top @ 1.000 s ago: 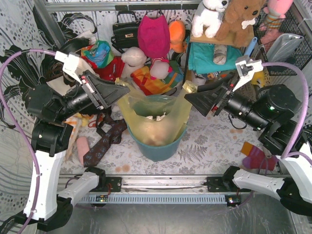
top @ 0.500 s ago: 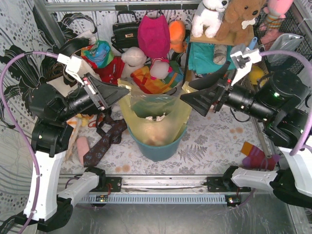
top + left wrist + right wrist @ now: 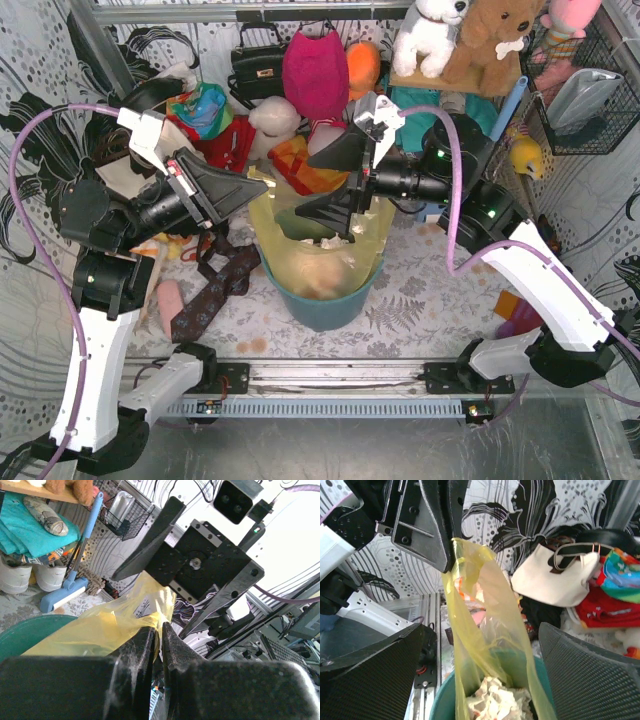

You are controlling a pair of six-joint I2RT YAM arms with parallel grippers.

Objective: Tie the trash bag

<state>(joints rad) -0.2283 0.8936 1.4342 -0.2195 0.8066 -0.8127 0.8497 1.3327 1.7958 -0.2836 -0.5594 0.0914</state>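
The trash bag point(image 3: 322, 262) is thin yellow plastic lining the teal bin point(image 3: 325, 308), with crumpled paper inside. My left gripper point(image 3: 257, 186) is shut on the bag's left top corner and holds it stretched up above the rim. In the left wrist view the jaws point(image 3: 159, 626) pinch the yellow film point(image 3: 100, 630). My right gripper point(image 3: 305, 186) is open over the bag's mouth, facing the left gripper. In the right wrist view its fingers point(image 3: 481, 627) straddle the raised yellow strip point(image 3: 475, 605) without touching it. The bag's right side hangs slack.
Plush toys, handbags and clothes crowd the back wall point(image 3: 315, 70). A cream tote point(image 3: 555, 575) lies behind left. A dark tie point(image 3: 210, 290) and pink sock lie left of the bin. A striped sock point(image 3: 520, 320) lies right. A shelf point(image 3: 450, 85) stands back right.
My right arm swung left from the bag's right corner to above the bag's mouth, and its jaws now stand open. The bag's right corner has dropped. My left gripper has barely moved.
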